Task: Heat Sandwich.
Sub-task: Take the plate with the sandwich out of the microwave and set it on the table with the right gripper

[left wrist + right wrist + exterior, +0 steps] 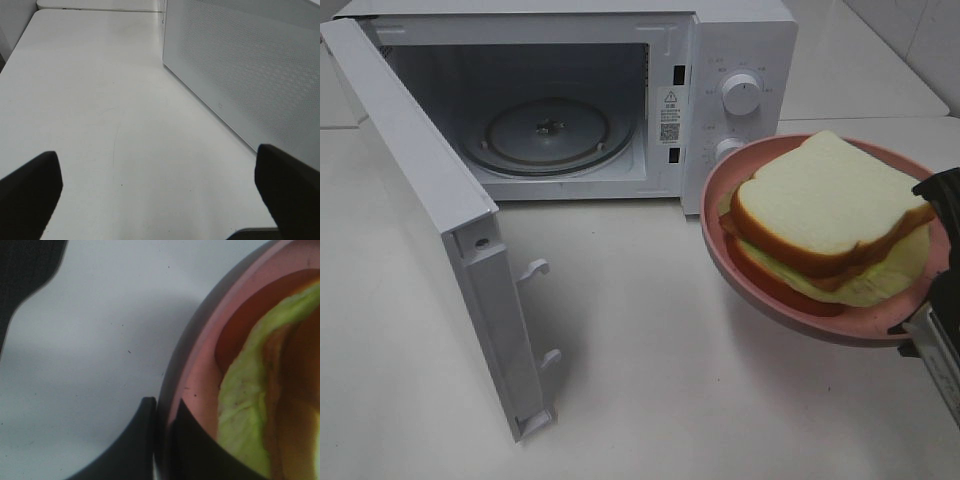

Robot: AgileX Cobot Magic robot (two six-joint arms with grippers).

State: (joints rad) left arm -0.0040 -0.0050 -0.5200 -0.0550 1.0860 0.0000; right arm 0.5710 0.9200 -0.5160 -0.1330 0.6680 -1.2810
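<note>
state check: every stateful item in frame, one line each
microwave door: swung fully open
turntable: bare, nothing on it
pink plate: lifted off the table, tilted, rim pinched
sandwich: on the plate, layers stacked together
left end effector: open, empty, over the table beside the microwave
right end effector: shut on the plate rim

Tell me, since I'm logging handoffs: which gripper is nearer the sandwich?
Right. The right gripper clamps the pink plate carrying the sandwich; the left gripper hovers beside the microwave.
</note>
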